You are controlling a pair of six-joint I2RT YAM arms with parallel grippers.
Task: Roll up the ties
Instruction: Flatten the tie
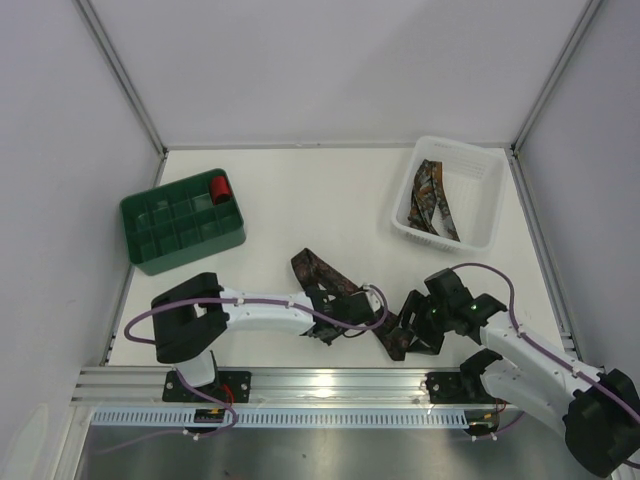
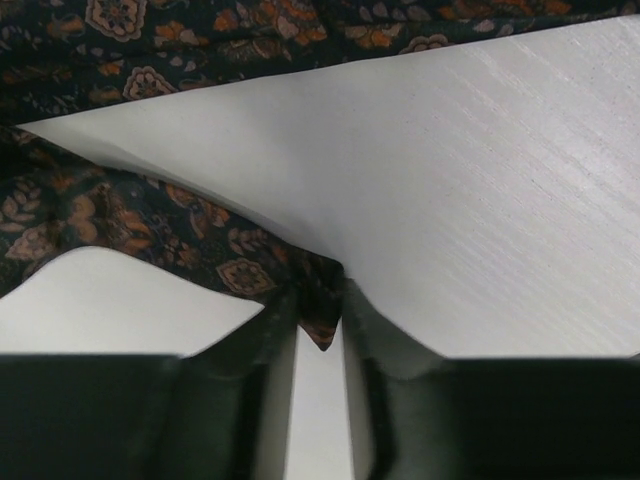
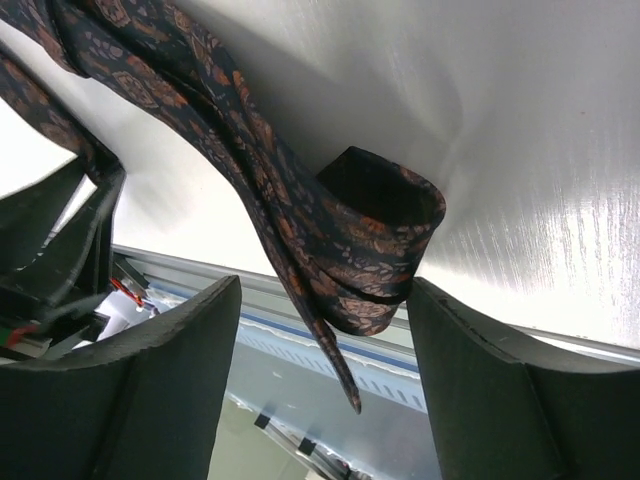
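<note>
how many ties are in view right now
3, maybe 4. One tie lies on the table near the front edge. A rolled red one sits in the green box. The rest sits in the white basket at far right: two strips show there, either one folded tie or two, cannot tell.

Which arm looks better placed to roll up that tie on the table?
Probably the right: the curled end of the tie sits between the open jaws of the right gripper, while the left gripper straddles only a flat pointed tip.

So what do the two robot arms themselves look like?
Both the left arm and right arm have white links with chunky black joints. A thin purple cable loops along each. The fingers are broad, dark slabs.
</note>
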